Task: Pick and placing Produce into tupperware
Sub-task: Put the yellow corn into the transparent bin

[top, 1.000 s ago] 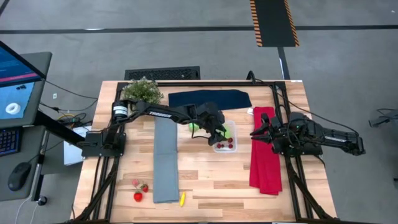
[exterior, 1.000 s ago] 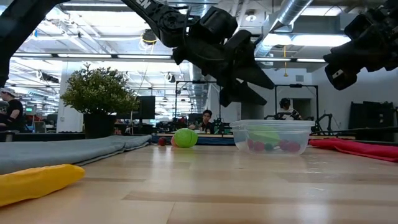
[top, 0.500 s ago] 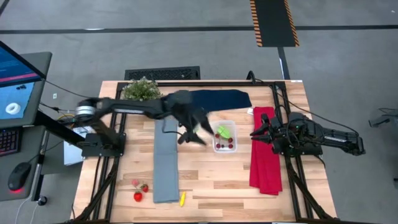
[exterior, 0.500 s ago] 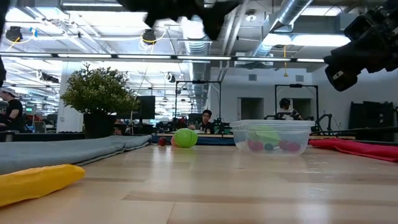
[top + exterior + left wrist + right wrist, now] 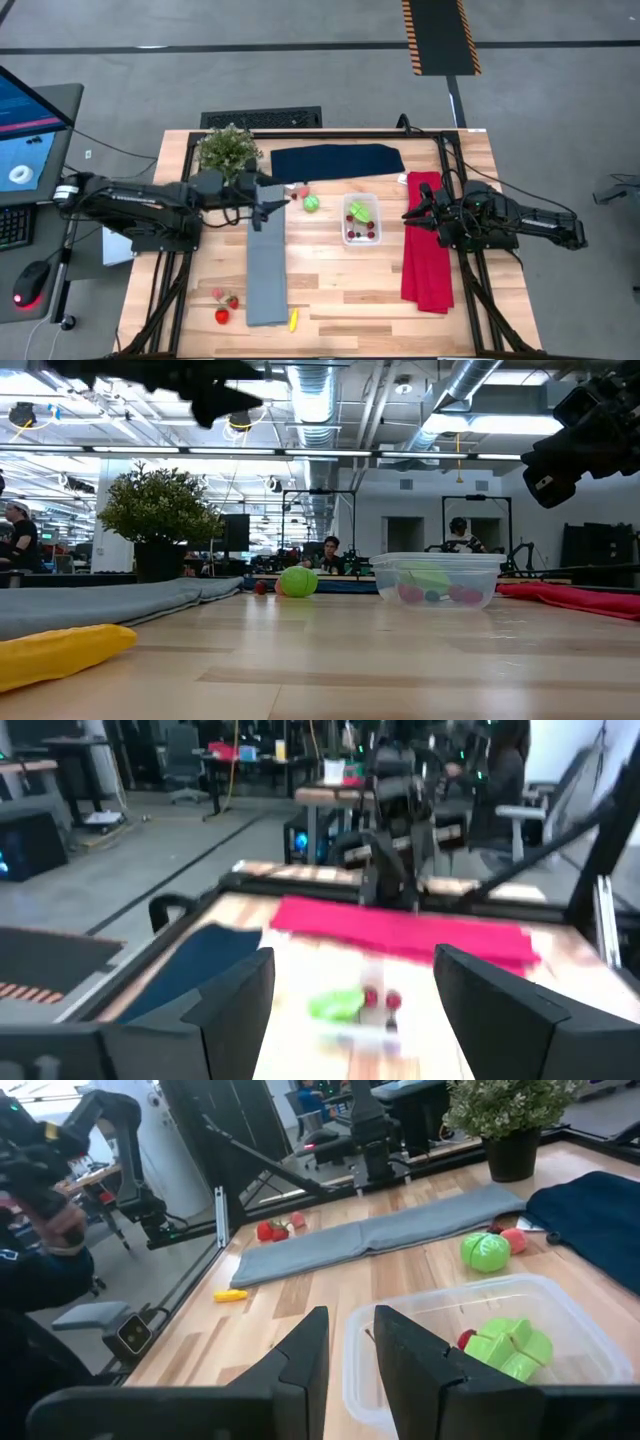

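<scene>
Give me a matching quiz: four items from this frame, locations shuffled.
Items:
1. yellow piece
2. green ball
3. potted plant
4. red cloth

Places:
A. back left corner of the table
B. under the right arm
C. front edge, beside the grey cloth
D. between the grey cloth and the tupperware

Pairs: 1-C, 2-D, 3-A, 4-B

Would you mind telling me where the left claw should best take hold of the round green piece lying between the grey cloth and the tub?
Probably across the middle of the round green piece, coming straight down. It is ball-shaped with no stem showing, and sits alone on bare wood, though a small red piece lies near on its navy cloth side. The left claw, open, hangs over the grey cloth beside it.
</scene>
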`<state>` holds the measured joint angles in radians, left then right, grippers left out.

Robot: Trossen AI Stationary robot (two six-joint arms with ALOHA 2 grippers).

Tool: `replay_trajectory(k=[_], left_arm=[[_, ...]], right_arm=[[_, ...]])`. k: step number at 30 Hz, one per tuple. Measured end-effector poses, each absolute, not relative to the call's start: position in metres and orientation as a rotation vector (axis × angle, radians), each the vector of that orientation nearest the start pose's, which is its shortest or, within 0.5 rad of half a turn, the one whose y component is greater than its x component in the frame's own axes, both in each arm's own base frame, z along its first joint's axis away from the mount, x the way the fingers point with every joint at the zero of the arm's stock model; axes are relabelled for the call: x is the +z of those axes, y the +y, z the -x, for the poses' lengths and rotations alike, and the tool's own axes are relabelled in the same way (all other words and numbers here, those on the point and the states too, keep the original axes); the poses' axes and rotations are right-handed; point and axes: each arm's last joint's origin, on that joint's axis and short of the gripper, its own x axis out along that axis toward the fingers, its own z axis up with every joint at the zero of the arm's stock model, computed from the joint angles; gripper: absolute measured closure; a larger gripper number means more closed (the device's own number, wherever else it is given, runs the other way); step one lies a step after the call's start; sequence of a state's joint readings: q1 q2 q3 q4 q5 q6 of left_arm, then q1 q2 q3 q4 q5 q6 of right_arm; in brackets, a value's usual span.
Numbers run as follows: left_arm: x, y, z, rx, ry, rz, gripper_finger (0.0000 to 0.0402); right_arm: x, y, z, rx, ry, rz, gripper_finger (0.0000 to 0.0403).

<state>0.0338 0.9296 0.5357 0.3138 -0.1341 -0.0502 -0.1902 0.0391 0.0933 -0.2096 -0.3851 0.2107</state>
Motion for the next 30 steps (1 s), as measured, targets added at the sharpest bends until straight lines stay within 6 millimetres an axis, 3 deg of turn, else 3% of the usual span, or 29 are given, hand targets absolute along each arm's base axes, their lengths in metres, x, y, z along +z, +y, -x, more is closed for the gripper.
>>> replay_trajectory(k=[6,15,24,30], left_arm=[[0.243,0.017,-0.190,0.340,0.130,0.037,0.0138],[0.197,0.017,-0.177,0.385,0.454,0.059,0.0138],[0.172,0.016,-0.157,0.390,0.792,0.001,0.0138],[0.166,0.016,-0.151,0.390,0.884,-0.014,0.0138]], right_arm=[[0.172,-0.007,-0.091,0.177,0.169,-0.254,0.0296],[0.172,-0.007,-0.091,0.178,0.169,-0.254,0.0296],[0.172,-0.007,-0.091,0.178,0.169,-0.254,0.0296],[0.172,-0.007,-0.091,0.178,0.169,-0.254,0.0296]])
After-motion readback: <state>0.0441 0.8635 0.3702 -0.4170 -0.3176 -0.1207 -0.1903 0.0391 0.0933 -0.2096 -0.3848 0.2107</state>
